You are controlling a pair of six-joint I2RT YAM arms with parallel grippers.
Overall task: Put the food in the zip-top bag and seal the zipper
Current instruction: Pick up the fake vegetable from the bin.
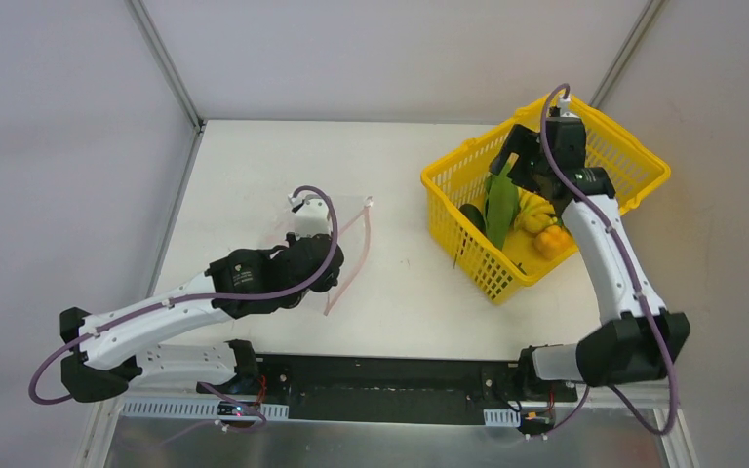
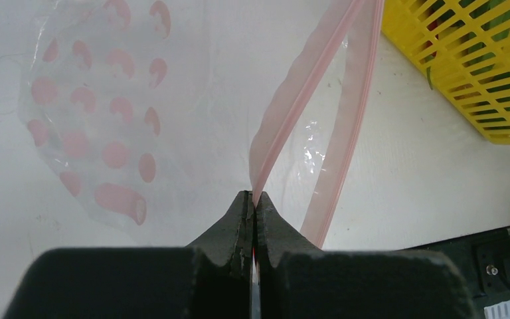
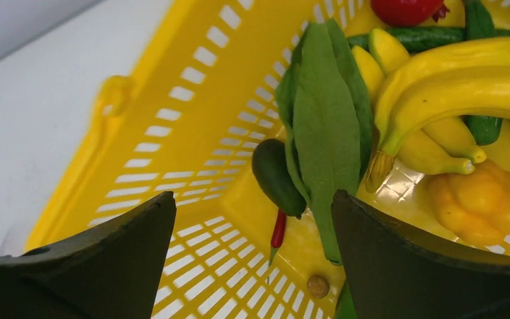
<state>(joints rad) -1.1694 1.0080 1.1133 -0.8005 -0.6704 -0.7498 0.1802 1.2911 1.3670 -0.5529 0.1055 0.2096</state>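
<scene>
Jaws: left gripper (image 2: 253, 203) clamped on zipper (image 2: 303, 90) of bag (image 2: 93, 113) at left; right gripper (image 3: 254, 199) wide open, empty, over basket (image 3: 172, 126) at right, nearer the food (image 3: 465, 86), long leaf (image 3: 325, 126) pointing straight ahead.

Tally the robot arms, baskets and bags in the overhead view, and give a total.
robot arms: 2 (left arm, right arm)
yellow basket: 1
zip-top bag: 1
total: 4
</scene>
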